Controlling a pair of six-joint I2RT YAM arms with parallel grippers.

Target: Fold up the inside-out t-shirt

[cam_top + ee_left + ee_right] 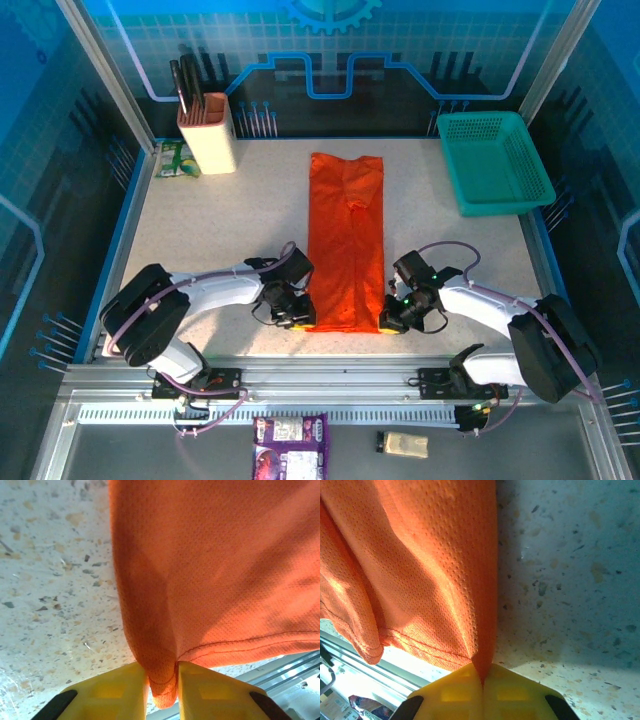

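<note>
Centrally on the speckled counter (230, 230), the inside-out t-shirt (346, 240) is seen laid flat as a long, narrow orange strip that runs from the far side toward the near edge. Its near hem is flanked by both arms.

The left tool (300, 318) is placed at the near left corner of the strip. In the left wrist view, a bunched corner of the orange cloth (215, 570) is seen between the yellow fingers (115, 690), but they are still part open around it, so the left tool (162, 672) is taken to be not yet clamped on the shirt. A stitched hem line is seen running off to the right above the counter (55, 580).

The right tool (392, 322) is placed at the near right corner. In the right wrist view, its fingers (450, 695) are brought fully together, and a thin folded edge of the cloth (420, 555) is pinched in the seam between them at the right tool (482, 672). The bare counter (570, 580) is seen just beside that edge.

A teal mesh basket (500, 208) is set at the far right corner, well apart from the shirt. A beige knife block (207, 135) is stood at the far left, with a green packet (175, 158) just beside it.
</note>
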